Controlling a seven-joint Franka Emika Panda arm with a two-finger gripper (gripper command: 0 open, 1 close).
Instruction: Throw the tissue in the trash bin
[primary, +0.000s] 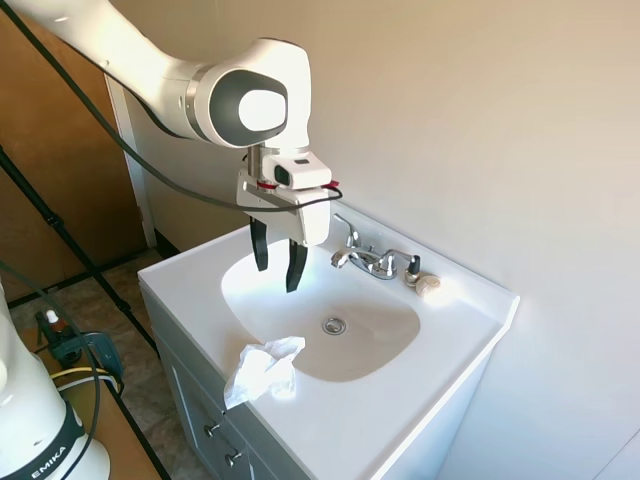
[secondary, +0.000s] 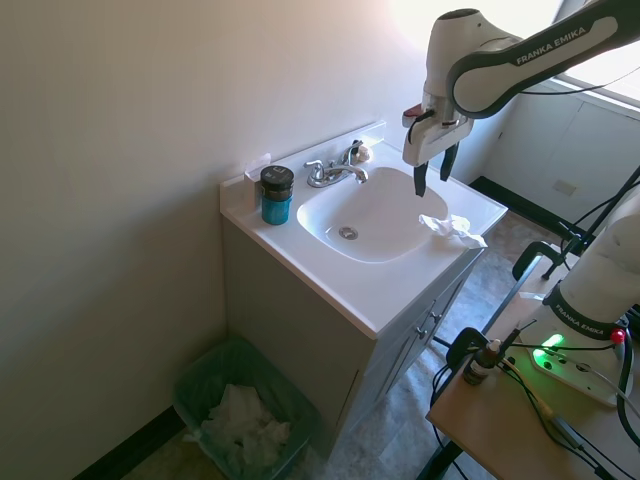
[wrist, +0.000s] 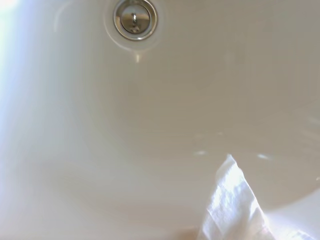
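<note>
The tissue (primary: 262, 370) (secondary: 451, 227) is a crumpled white wad lying on the front rim of the white sink (primary: 190, 280), partly drooping into the basin. A corner of the tissue (wrist: 235, 205) shows in the wrist view, with the drain (wrist: 134, 18) beyond it. My gripper (primary: 276, 268) (secondary: 431, 178) hangs open and empty over the basin, above and behind the tissue, apart from it. The trash bin (secondary: 245, 412) is a green-lined bin on the floor beside the vanity, holding white paper.
A chrome faucet (primary: 372, 260) stands at the back of the sink, with a small beige lump (primary: 428, 286) beside it. A blue jar with a dark lid (secondary: 276, 194) sits on the counter's far corner. Wall runs close behind the vanity.
</note>
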